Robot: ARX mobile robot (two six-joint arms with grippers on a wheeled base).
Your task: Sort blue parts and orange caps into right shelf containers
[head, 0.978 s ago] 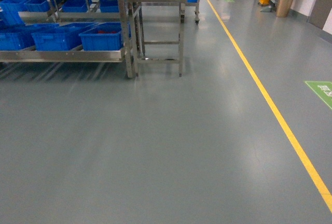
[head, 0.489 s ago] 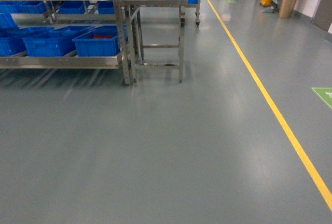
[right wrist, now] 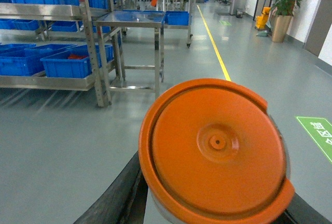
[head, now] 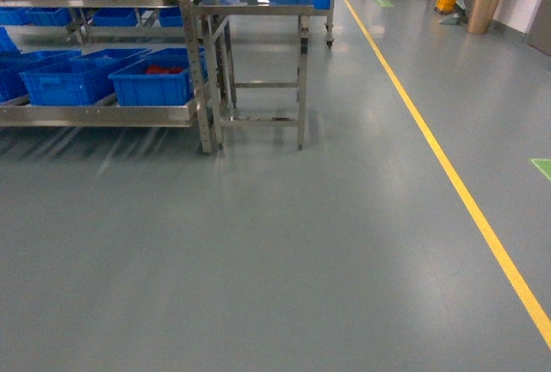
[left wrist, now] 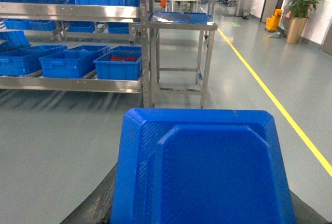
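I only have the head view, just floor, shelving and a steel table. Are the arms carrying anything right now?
Observer: Yes. The left wrist view shows in its lower middle a blue part, a tray-like moulded piece seen from its flat side.
Operator: And the other arm?
Observer: The right wrist view shows a round orange cap close to the lens.
Operator: Are the hands shut on them?
Observer: Yes, most likely; both hands have closed and stopped part-open on the items.
Operator: Anything in the nearest crate on the low shelf?
Observer: The left wrist view shows red-orange pieces inside that blue crate, beside the shelf post.
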